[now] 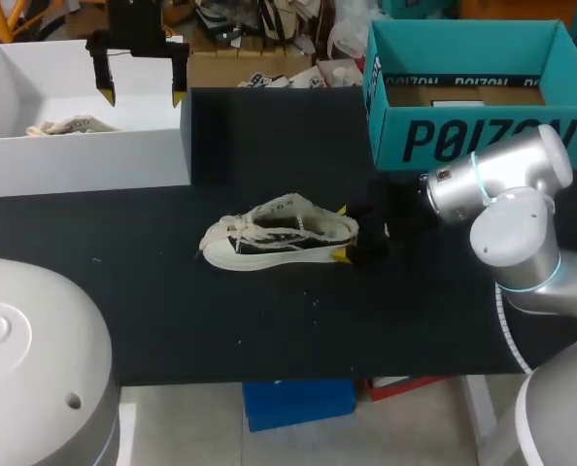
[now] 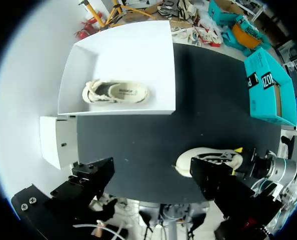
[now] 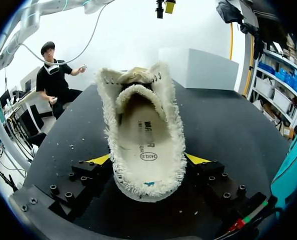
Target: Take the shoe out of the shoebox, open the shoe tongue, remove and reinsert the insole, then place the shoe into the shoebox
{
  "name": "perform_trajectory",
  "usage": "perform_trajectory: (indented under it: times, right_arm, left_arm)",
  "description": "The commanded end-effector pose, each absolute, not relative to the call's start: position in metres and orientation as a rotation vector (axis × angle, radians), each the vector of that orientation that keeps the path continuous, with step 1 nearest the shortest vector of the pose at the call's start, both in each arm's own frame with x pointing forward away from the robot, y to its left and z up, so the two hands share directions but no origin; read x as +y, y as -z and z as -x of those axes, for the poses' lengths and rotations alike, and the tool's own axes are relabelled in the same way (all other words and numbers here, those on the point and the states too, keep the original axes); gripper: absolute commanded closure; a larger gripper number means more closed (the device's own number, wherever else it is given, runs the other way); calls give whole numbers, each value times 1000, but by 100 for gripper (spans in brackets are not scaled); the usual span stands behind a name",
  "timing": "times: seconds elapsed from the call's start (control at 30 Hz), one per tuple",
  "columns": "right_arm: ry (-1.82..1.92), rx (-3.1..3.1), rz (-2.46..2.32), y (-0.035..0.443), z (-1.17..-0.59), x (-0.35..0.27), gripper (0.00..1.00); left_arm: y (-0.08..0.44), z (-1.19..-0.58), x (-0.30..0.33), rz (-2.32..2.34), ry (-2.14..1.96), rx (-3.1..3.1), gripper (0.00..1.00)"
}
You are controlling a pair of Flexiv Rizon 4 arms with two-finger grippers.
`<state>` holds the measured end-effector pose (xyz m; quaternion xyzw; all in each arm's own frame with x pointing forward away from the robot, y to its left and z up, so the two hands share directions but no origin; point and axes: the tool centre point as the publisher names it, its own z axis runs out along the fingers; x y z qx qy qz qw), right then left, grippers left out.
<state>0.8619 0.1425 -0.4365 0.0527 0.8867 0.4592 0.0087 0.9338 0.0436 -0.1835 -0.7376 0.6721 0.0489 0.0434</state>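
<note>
The left gripper point(image 1: 141, 95) hangs released and empty over the white shoebox point(image 1: 84, 160), its two yellow-tipped fingers point(image 1: 106, 94) spread wide above the box's right half, touching nothing. The box stands at the far left corner of the black table point(image 1: 172, 320), and a second shoe point(image 1: 70, 125) lies in it; the left wrist view looks straight down on this pale, frayed shoe point(image 2: 116, 92) lying across the box's floor. Near the table's middle, well apart from the white box, the shoe point(image 1: 279, 233) sits upright on its sole, toe toward the left arm's side and heel toward the right. The right wrist view looks into its opening from the heel: the insole point(image 3: 146, 135) lies flat inside, and the fringed collar runs all round the rim. The right gripper point(image 1: 341, 233) is clenched on the heel — one yellow tip point(image 3: 101, 159) pressed to each side of it, low by the sole — with the shoe resting on the table. Farther right, at the table's far edge, stands an open teal box point(image 1: 473, 136), well apart from the shoe.
</note>
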Motion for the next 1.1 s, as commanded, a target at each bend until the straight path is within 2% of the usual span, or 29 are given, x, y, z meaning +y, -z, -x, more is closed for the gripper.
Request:
perform_trajectory:
  times: [0.03, 0.57, 1.1]
  right_arm:
    - [-1433, 2770, -168, 438, -864, 145, 100]
    - [-1433, 2770, -168, 438, -864, 145, 100]
    - [-1433, 2770, -168, 438, -864, 145, 100]
  left_arm:
    - [174, -926, 33, 2183, -126, 2020, 0]
    - [196, -852, -40, 2083, -21, 2035, 0]
    - [239, -834, -97, 2064, -71, 2155, 0]
